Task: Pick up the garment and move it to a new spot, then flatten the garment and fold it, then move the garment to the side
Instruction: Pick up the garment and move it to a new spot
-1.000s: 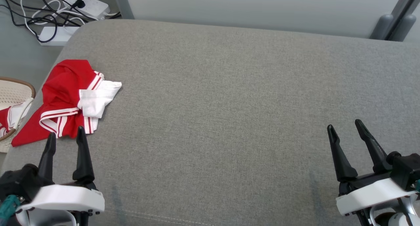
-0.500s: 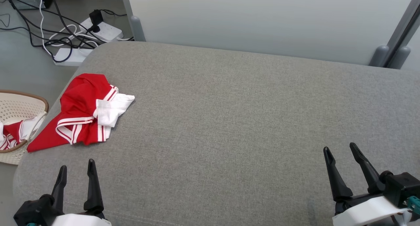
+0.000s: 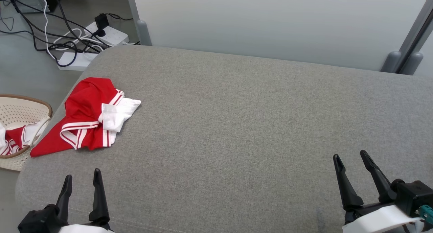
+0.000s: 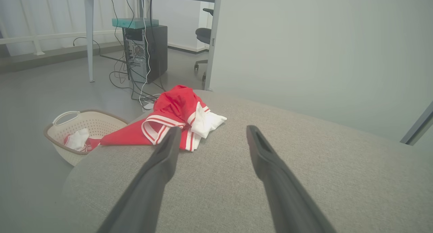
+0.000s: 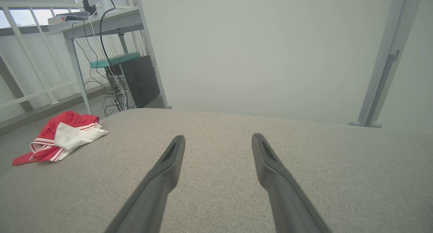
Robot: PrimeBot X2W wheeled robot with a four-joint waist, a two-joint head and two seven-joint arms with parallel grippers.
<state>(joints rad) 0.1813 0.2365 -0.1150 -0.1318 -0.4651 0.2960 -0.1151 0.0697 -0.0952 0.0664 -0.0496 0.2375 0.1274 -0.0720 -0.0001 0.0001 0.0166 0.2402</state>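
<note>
A crumpled red garment with white stripes and a white patch lies near the left edge of the grey cushioned surface. It also lies ahead and left of my fingers in the left wrist view and far left in the right wrist view. My left gripper stands open at the lower left, short of the garment and apart from it. At the lower right my right gripper is open too, with nothing between its fingers.
A cream basket holding more red and white cloth stands on the floor left of the surface. Power strips and tangled cables lie on the floor behind it. A pale wall runs along the far edge.
The head camera has tilted up, so the whole picture shifted down. My left gripper now sits farther back from the garment. The garment has not moved.
</note>
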